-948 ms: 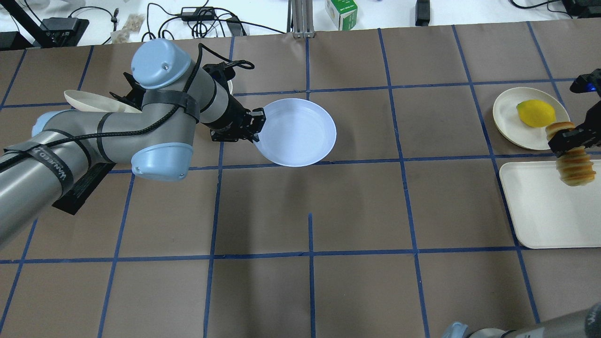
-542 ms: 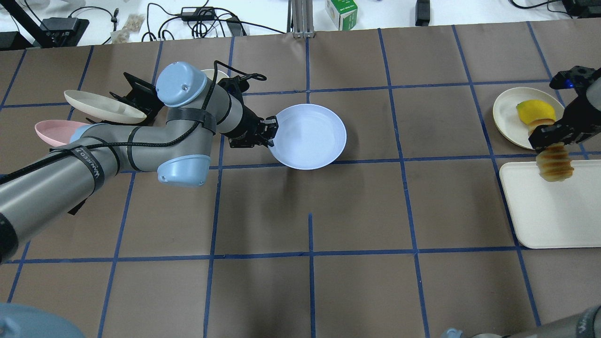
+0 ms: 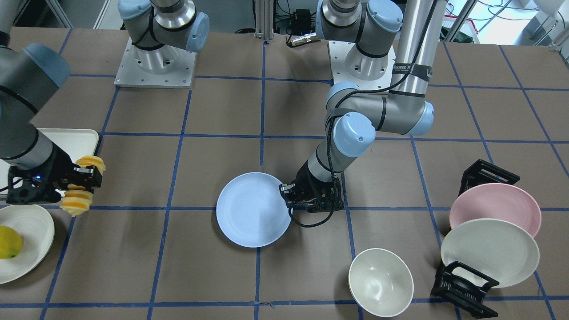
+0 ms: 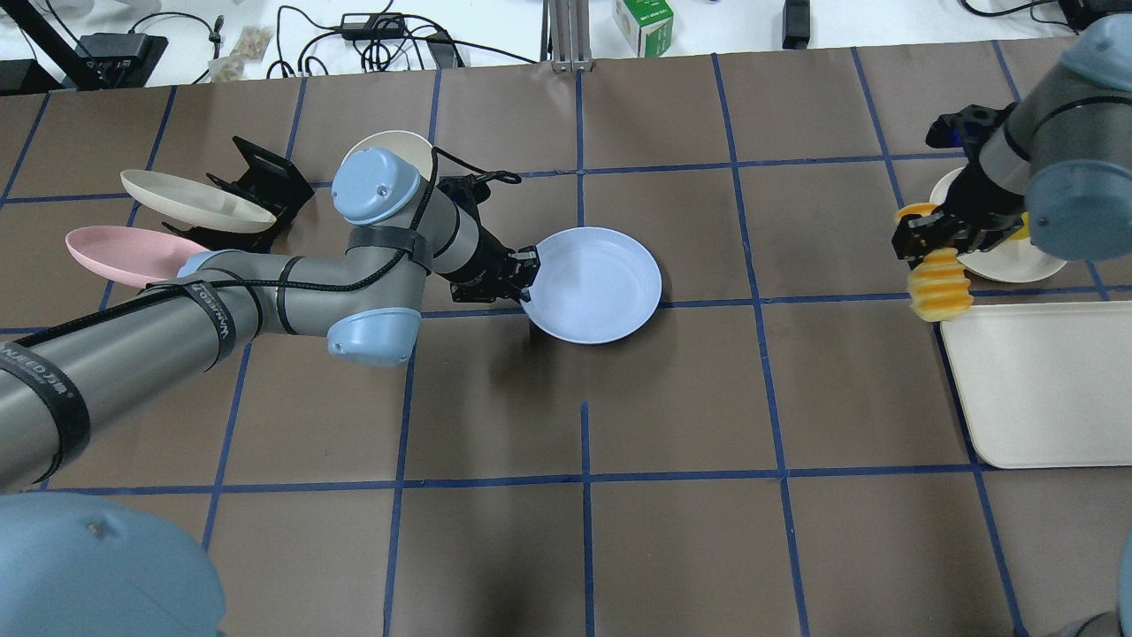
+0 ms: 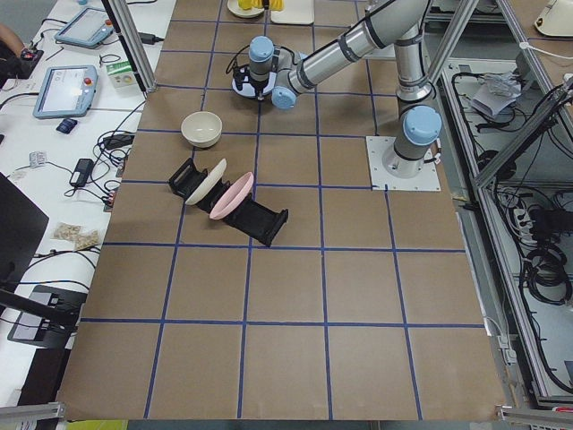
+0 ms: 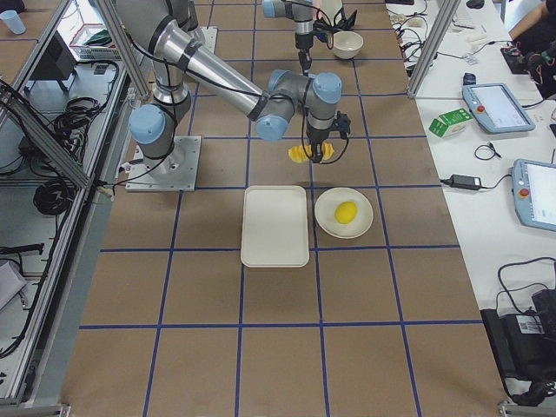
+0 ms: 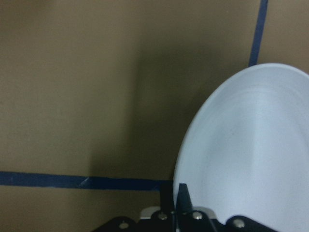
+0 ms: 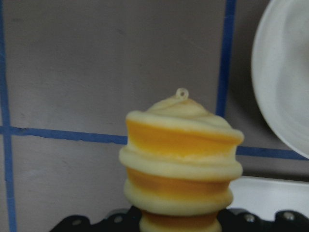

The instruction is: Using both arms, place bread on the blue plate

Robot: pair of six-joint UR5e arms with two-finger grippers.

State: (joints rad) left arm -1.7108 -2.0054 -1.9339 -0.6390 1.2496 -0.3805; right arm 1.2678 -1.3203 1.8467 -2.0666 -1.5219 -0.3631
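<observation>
The pale blue plate is near the table's middle; it also shows in the front view and fills the right of the left wrist view. My left gripper is shut on the plate's rim. The ridged orange and cream bread hangs in my right gripper, which is shut on it above the table at the right. The bread also shows in the front view, in the right side view and close up in the right wrist view.
A cream plate with a yellow lemon and a cream tray lie at the right. A pink plate and a cream plate stand in black racks. A white bowl sits nearby.
My left gripper has carried the blue plate rightward and nearer the table's middle. My right gripper has moved left with the bread, off the tray area.
</observation>
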